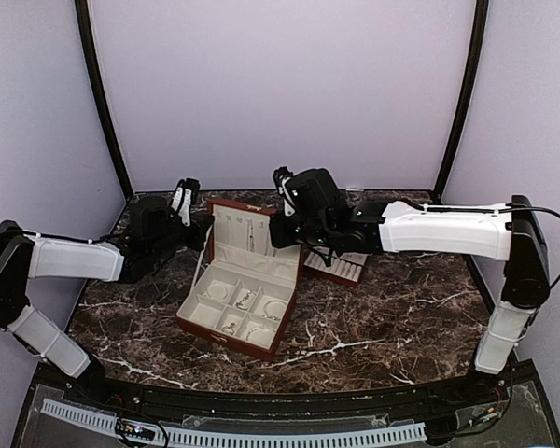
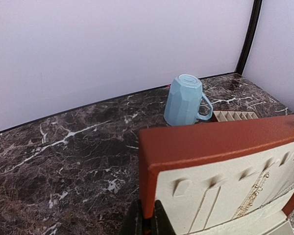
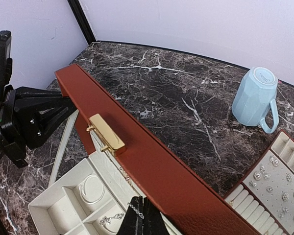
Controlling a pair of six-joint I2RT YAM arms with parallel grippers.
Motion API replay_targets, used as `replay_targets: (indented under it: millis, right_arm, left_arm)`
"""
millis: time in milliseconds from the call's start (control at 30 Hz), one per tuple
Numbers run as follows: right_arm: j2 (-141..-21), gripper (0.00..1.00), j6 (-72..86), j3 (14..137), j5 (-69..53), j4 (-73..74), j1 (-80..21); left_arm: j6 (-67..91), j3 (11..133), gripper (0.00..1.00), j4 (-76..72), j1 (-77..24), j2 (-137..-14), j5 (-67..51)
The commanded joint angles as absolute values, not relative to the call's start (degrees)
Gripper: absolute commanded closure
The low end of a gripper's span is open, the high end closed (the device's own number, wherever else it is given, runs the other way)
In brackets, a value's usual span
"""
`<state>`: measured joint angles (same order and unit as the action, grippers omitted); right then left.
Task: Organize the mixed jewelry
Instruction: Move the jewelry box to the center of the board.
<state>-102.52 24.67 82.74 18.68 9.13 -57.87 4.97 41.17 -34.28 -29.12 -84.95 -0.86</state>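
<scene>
The reddish-brown jewelry box (image 1: 226, 334) stands open mid-table, its lid (image 2: 210, 142) upright. My left gripper (image 2: 148, 221) is shut on the lid's left side edge. My right gripper (image 3: 142, 221) hovers just over the lid's top edge (image 3: 157, 166), shut on a thin silver chain (image 3: 135, 210) that hangs across its fingertips. In the cream compartments below lie pieces of the mixed jewelry: a bracelet hoop (image 3: 90, 190) and a tangled chain (image 3: 107, 221). A pale chain (image 2: 252, 193) hangs on the lid's lining. Small studs (image 3: 272, 188) sit on the cream slotted tray (image 3: 245, 198).
A light blue mug (image 3: 255, 98) stands upside down behind the tray, near the back wall. The slotted tray (image 1: 347, 271) lies right of the box, partly under my right arm. A gold clasp (image 3: 105, 132) juts from the lid. The left arm's black body (image 3: 34, 117) is beside the lid.
</scene>
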Motion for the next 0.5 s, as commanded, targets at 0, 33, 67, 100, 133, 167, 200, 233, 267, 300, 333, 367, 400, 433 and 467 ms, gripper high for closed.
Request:
replay_targets:
  millis: [0,33,67,100,133,167,200,233,267,300,333,367,400,433,467]
  right_arm:
    - [-99.6,1.0,26.4,81.1,22.1,7.8,-57.0]
    - [-99.5,1.0,26.6,80.9,22.2,7.9,-56.9]
    - [-99.4,1.0,26.8,80.7,22.2,7.9,-57.0]
    - [-99.4,1.0,26.9,80.5,22.2,7.8,-57.0]
    - [-99.3,1.0,26.9,80.4,22.1,7.8,-57.0]
    - [-99.5,1.0,27.0,80.4,22.0,7.8,-57.0]
    - [-99.5,1.0,27.0,80.5,21.9,7.9,-57.0]
    - [-99.7,1.0,27.0,80.6,21.8,8.0,-57.0]
    - [-99.9,1.0,27.0,80.7,21.7,8.1,-57.0]
    - [-99.9,1.0,27.0,80.8,21.7,8.1,-57.0]
    - [-100.0,1.0,27.0,80.8,21.7,8.1,-57.0]
    - [-100.0,1.0,27.0,80.8,21.6,8.1,-57.0]
    - [-100.1,1.0,27.0,80.9,21.6,8.0,-57.0]
    - [-100.2,1.0,27.0,80.9,21.6,7.9,-57.0]
    - [-100.4,1.0,27.1,81.0,21.5,7.8,-57.0]
  left_arm:
    - [9.3,39.1,1.0,-35.9,-32.6,-80.5,7.5]
    - [10.3,38.8,1.0,-35.9,-33.0,-80.3,9.6]
    - [10.9,38.6,1.0,-35.8,-33.9,-79.8,10.6]
    - [12.0,38.4,1.0,-35.8,-34.2,-79.6,11.9]
    - [12.5,38.4,1.0,-35.7,-34.9,-79.3,12.4]
    - [13.4,38.4,1.0,-35.6,-35.3,-79.3,13.3]
    - [13.8,38.5,1.0,-35.4,-35.9,-79.2,13.6]
    - [14.5,38.5,1.0,-35.4,-36.3,-79.2,14.2]
    - [14.8,38.5,1.0,-35.3,-36.9,-79.1,14.5]
    - [15.3,38.5,1.0,-35.3,-37.2,-79.0,15.0]
    - [15.5,38.5,1.0,-35.2,-37.7,-78.9,15.2]
    - [15.8,38.5,1.0,-35.1,-37.9,-78.7,15.6]
    - [16.0,38.4,1.0,-35.1,-38.1,-78.6,15.7]
    - [16.3,38.3,1.0,-35.0,-38.3,-78.3,15.9]
    - [16.4,38.2,1.0,-35.0,-38.4,-78.2,16.0]
